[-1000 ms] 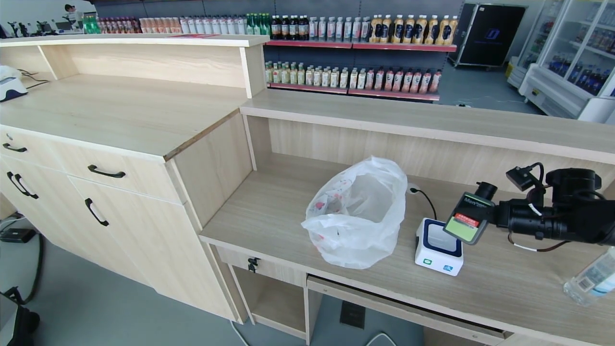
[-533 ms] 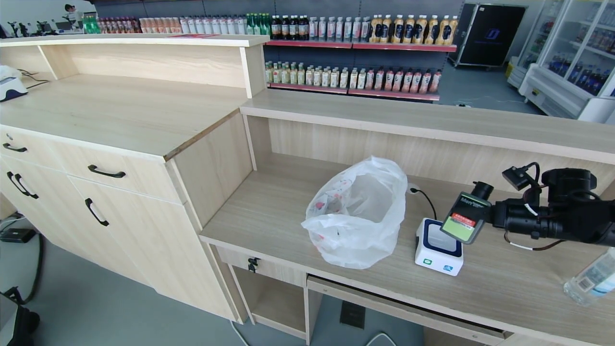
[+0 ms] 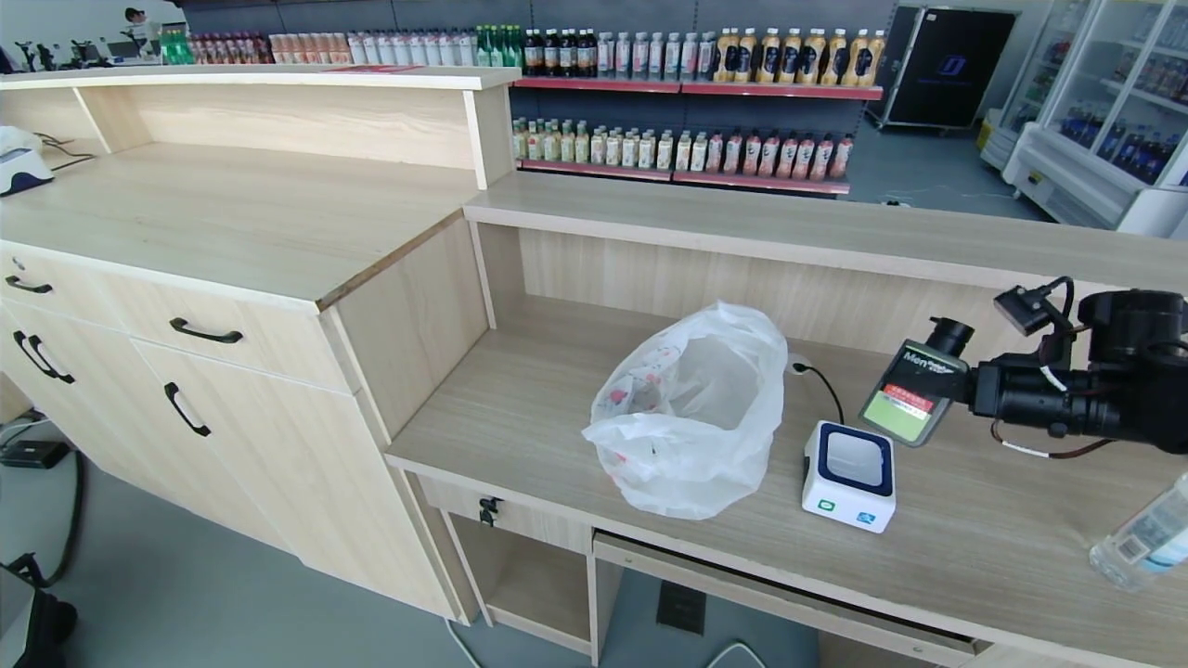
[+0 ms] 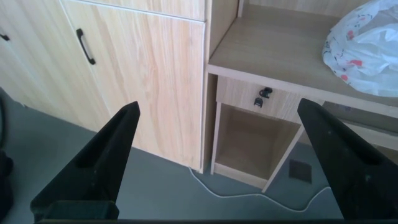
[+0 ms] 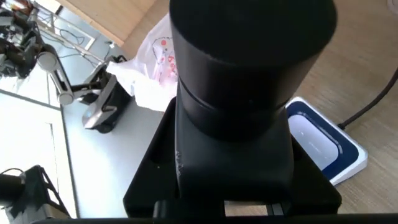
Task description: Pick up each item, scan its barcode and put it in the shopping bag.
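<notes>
My right gripper [image 3: 976, 397] is shut on a dark bottle [image 3: 914, 394] with a black cap and a green and red label. It holds the bottle tilted in the air, above and just right of the white, blue-rimmed barcode scanner [image 3: 849, 475]. In the right wrist view the bottle [image 5: 249, 93] is seen from its cap end, with the scanner [image 5: 323, 146] beneath it. The translucent shopping bag [image 3: 691, 408] stands open on the desk, left of the scanner. My left gripper [image 4: 219, 106] hangs open and holds nothing, low beside the desk's left front, with the bag [image 4: 367, 37] farther off.
A clear water bottle [image 3: 1142, 538] stands at the desk's right front edge. The scanner's black cable [image 3: 826, 385] runs back to the wall. A raised shelf [image 3: 835, 232] overhangs the desk, and a taller counter with drawers [image 3: 204, 223] stands to the left.
My right gripper has lifted the dark bottle up and a little to the right, away from the scanner. The bag, the scanner and the water bottle have stayed put.
</notes>
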Robot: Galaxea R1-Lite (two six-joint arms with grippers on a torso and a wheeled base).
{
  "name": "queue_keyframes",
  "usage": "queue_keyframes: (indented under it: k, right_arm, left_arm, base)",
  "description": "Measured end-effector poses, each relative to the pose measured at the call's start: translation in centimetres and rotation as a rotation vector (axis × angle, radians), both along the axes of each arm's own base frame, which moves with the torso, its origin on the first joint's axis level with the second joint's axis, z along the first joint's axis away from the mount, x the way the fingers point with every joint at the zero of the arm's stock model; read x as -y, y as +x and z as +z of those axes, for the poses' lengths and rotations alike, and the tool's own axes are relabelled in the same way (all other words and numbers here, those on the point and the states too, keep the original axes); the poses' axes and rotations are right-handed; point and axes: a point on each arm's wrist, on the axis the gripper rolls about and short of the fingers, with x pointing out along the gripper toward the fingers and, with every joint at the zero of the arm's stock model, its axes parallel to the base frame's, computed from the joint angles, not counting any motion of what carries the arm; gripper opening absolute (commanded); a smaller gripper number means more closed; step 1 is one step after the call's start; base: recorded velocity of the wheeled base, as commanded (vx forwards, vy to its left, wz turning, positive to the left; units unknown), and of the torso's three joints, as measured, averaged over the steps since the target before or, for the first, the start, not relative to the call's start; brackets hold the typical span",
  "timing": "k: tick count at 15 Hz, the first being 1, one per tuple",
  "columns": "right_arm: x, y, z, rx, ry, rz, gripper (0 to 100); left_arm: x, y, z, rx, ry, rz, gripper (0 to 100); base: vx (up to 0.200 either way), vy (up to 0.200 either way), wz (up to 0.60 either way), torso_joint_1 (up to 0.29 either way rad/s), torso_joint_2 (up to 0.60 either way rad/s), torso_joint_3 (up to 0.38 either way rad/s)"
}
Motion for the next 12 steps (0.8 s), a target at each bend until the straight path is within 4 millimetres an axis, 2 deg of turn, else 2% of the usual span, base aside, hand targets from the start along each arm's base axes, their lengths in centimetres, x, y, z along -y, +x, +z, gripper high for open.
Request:
queue_keyframes:
  k: [2, 3, 4, 5, 7, 9, 12]
  right_arm:
    - [-0.9, -2.8, 4.2, 0.14, -0.092, -0.023, 0]
    - [-1.4, -4.5, 5.8, 0.218, -0.195, -0.066, 0]
    - [-1.8, -6.3, 7.2, 0.337, -0.378, -0.111, 0]
    - [-2.0, -7.9, 8.2, 0.408, -0.511, -0.153, 0]
    - [-2.3, -10.3, 9.8, 0.539, -0.613, -0.215, 0]
    - [-2.4, -11.4, 10.8, 0.599, -0.639, -0.258, 0]
    - [-2.8, -11.8, 11.5, 0.633, -0.653, -0.321, 0]
  left_arm:
    - [0.0, 0.0, 0.0, 0.0, 0.0, 0.0, 100]
    - [0.0, 0.0, 0.0, 0.0, 0.0, 0.0, 100]
    - [0.0, 0.0, 0.0, 0.0, 0.0, 0.0, 100]
    - [0.0, 0.0, 0.0, 0.0, 0.0, -0.001, 100]
    - [0.0, 0.0, 0.0, 0.0, 0.0, 0.0, 100]
    - [0.0, 0.0, 0.0, 0.0, 0.0, 0.0, 100]
    - [0.0, 0.0, 0.0, 0.0, 0.0, 0.0, 100]
  base:
    - [0.0, 0.0, 0.0, 0.0, 0.0, 0.0]
    - [0.0, 0.0, 0.0, 0.0, 0.0, 0.0]
    - [0.0, 0.0, 0.0, 0.0, 0.0, 0.0]
    - [0.0, 0.0, 0.0, 0.0, 0.0, 0.0]
    - [0.0, 0.0, 0.0, 0.0, 0.0, 0.0]
    - [0.0, 0.0, 0.6, 0.002, 0.0, 0.005]
    - [0.0, 0.0, 0.6, 0.002, 0.0, 0.001]
